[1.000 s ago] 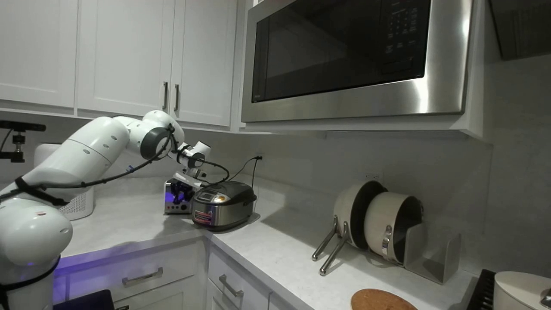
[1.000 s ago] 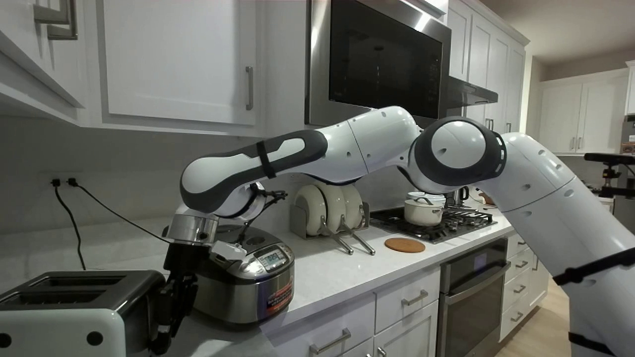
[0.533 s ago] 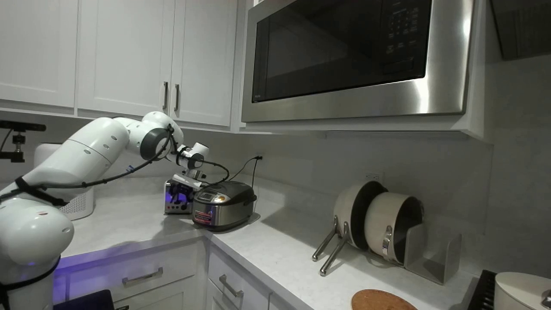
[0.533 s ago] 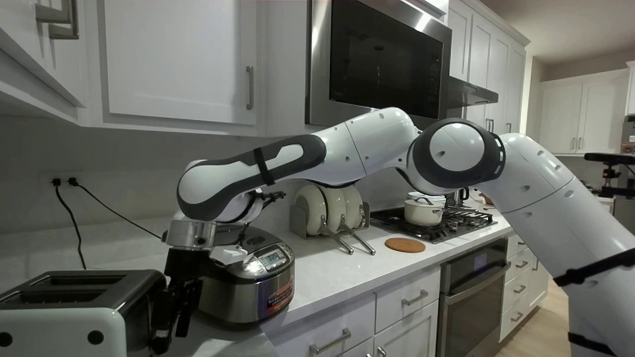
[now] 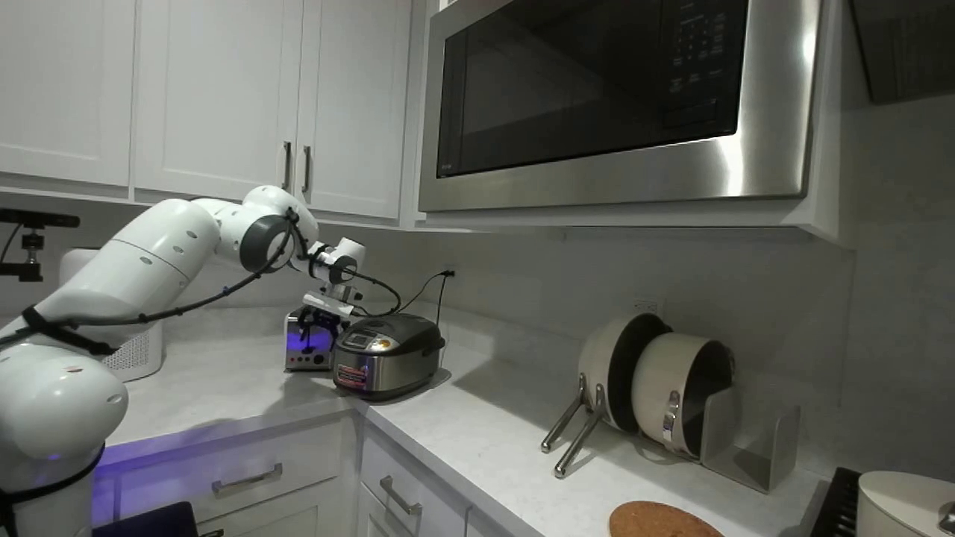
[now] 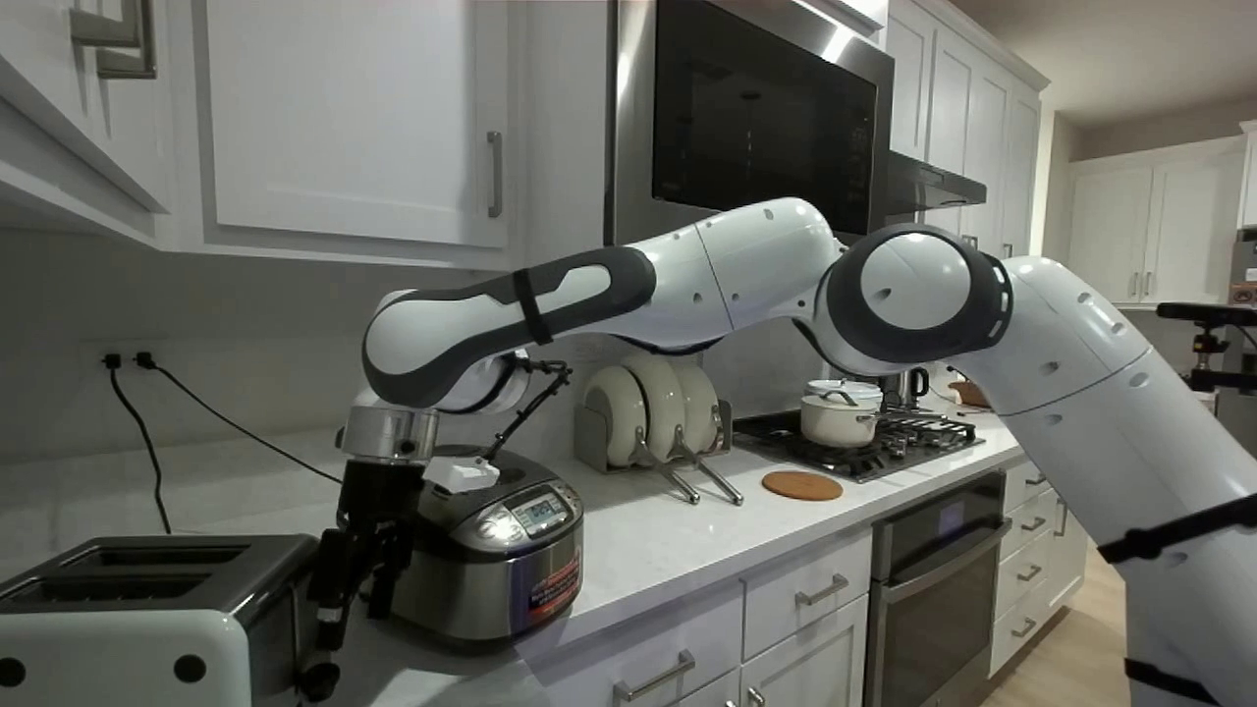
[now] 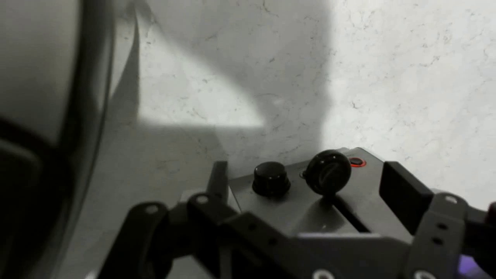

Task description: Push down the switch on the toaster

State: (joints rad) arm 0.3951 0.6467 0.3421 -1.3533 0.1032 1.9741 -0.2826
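Note:
The toaster (image 6: 118,638), pale-sided with a dark two-slot top, stands at the left of an exterior view; my arm partly covers the toaster (image 5: 307,358) in the matching exterior view. In the wrist view its switch, a round black lever knob (image 7: 328,173), sits at the far, lower end of a dark slot in the steel front panel (image 7: 302,217). Beside it is a black dial (image 7: 271,179), and past it a button ringed in red light (image 7: 357,162). My gripper (image 7: 312,181) hangs above the lever, fingers spread wide to either side and holding nothing.
A rice cooker (image 6: 491,560) stands close by the gripper and fills the left edge of the wrist view. Wall cabinets (image 5: 216,97) overhang the arm. Cords (image 6: 147,442) run down from the wall outlet behind. Pans (image 6: 653,412) in a rack stand farther along the counter.
My gripper has opened, its fingers spreading apart, and it has risen a little and shifted slightly away from the toaster. The lever knob and toaster look unmoved.

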